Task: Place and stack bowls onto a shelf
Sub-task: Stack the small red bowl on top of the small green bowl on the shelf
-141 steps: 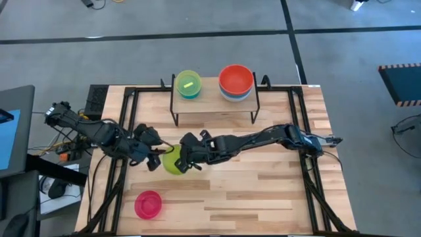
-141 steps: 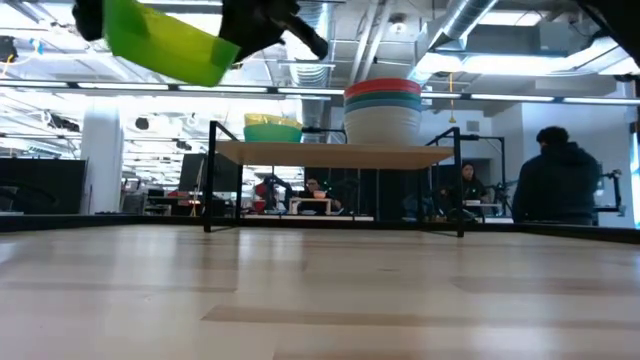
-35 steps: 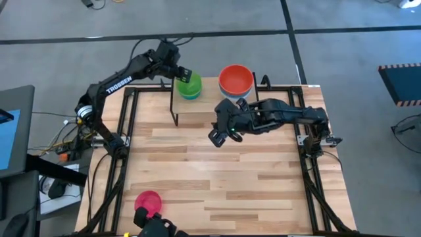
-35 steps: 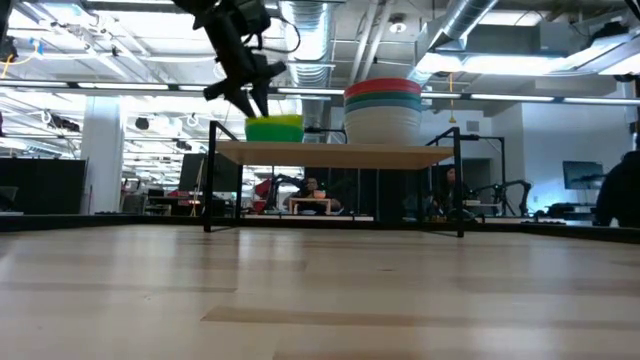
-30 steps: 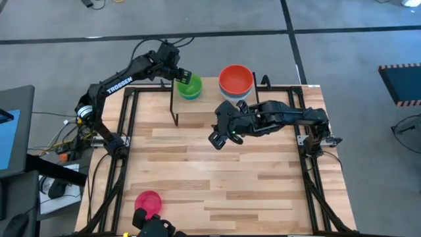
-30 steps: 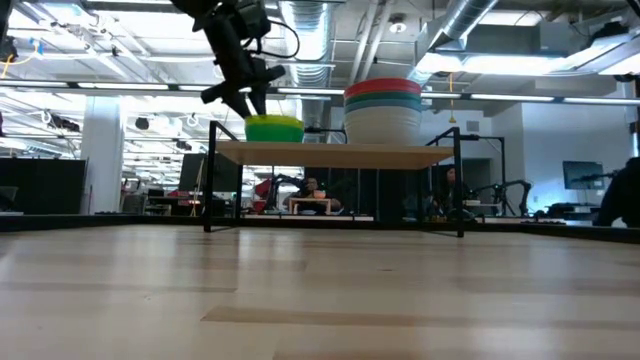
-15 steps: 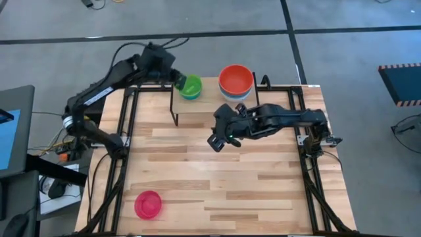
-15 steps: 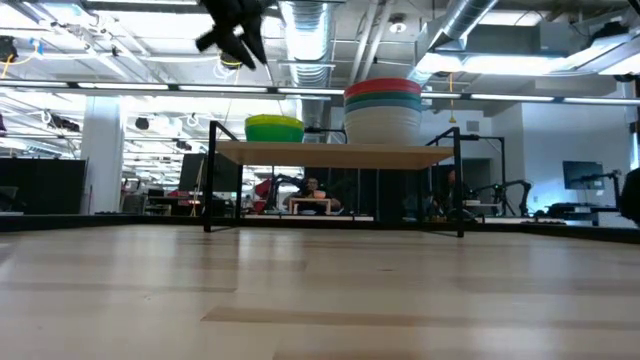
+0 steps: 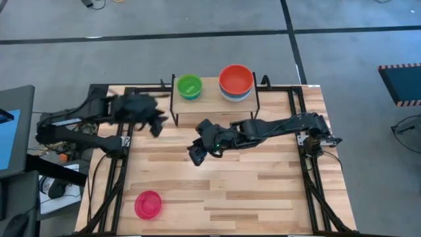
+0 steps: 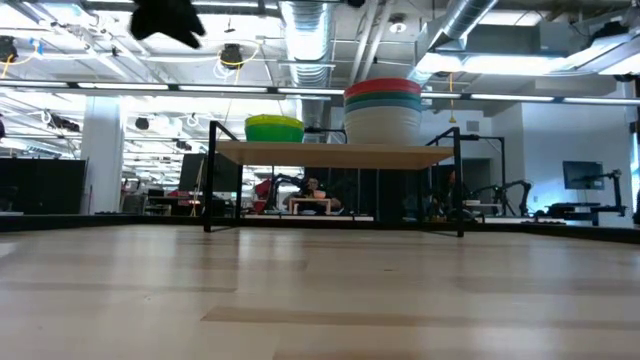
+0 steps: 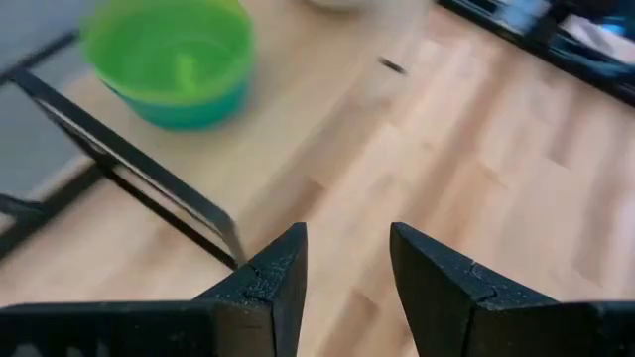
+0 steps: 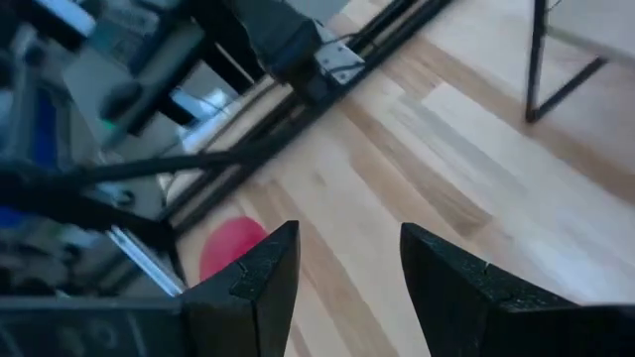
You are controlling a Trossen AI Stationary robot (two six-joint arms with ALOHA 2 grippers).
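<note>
Two empty hands (image 9: 156, 125) (image 9: 196, 155), pink bowl (image 9: 148, 204) well apart

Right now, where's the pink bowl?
In the high view the pink bowl sits alone on the table's near-left corner, far from the shelf and clear of both grippers; the right wrist view also catches it.

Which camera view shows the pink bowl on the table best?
The high view shows the pink bowl best: it appears whole and unblocked, alone near the table's front left corner. The right wrist view shows only part of it, beyond the right gripper, whose fingers stand apart and empty. The low and left wrist views do not show it.
</note>
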